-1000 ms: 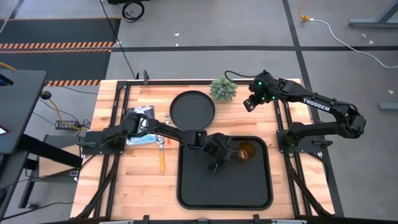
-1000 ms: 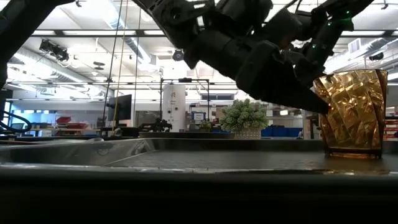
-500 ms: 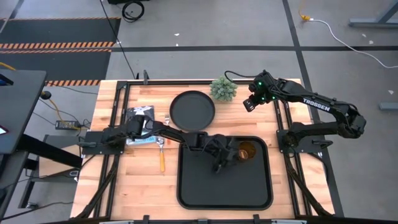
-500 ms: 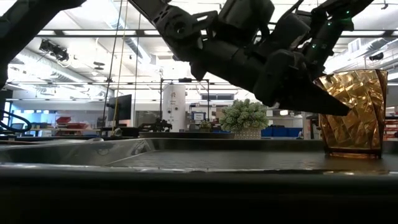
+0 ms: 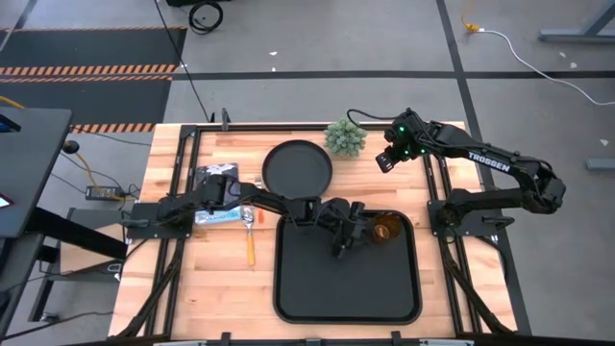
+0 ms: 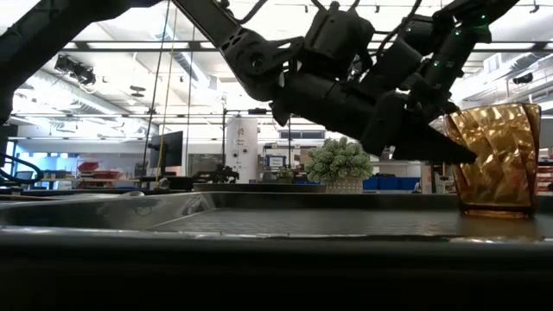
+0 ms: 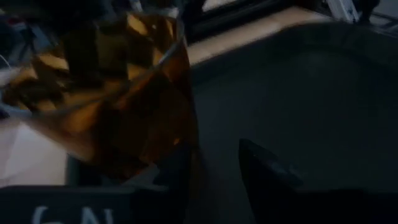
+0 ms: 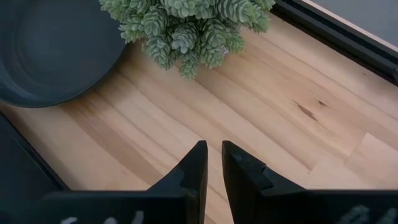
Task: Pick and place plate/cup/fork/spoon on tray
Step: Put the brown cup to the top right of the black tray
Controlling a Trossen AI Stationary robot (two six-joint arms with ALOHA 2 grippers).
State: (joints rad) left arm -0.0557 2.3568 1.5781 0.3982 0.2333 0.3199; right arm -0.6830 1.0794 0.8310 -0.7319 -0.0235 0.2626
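On the tray (image 5: 317, 288), toward its two o'clock corner, your cup (image 5: 384, 229) stands upright on the black floor, amber and faceted in the low view (image 6: 492, 160). Your left gripper (image 5: 351, 237) sits just beside it at the cup's nine o'clock, stretched low across the tray's upper edge; the left wrist view puts the cup (image 7: 118, 93) right in front of the dark fingers (image 7: 267, 171), which stand apart with a clear gap and nothing between them, so read that gripper as released (the cup wall looks close to one finger, but you cannot tell whether they touch). Your plate (image 5: 297, 168) lies on the bare wood at twelve o'clock from the tray's left half, apart from it. An orange-handled utensil (image 5: 252, 245) lies on the wood at the tray's nine o'clock; its head is too small to tell fork from spoon. Your right gripper (image 5: 384, 160) hangs over the table at three o'clock from the small green plant (image 5: 345, 137), and its wrist view shows the fingers (image 8: 193, 165) nearly together with only a thin slit, holding nothing, above wood near the plant (image 8: 186, 25) and the plate's rim (image 8: 56, 56).
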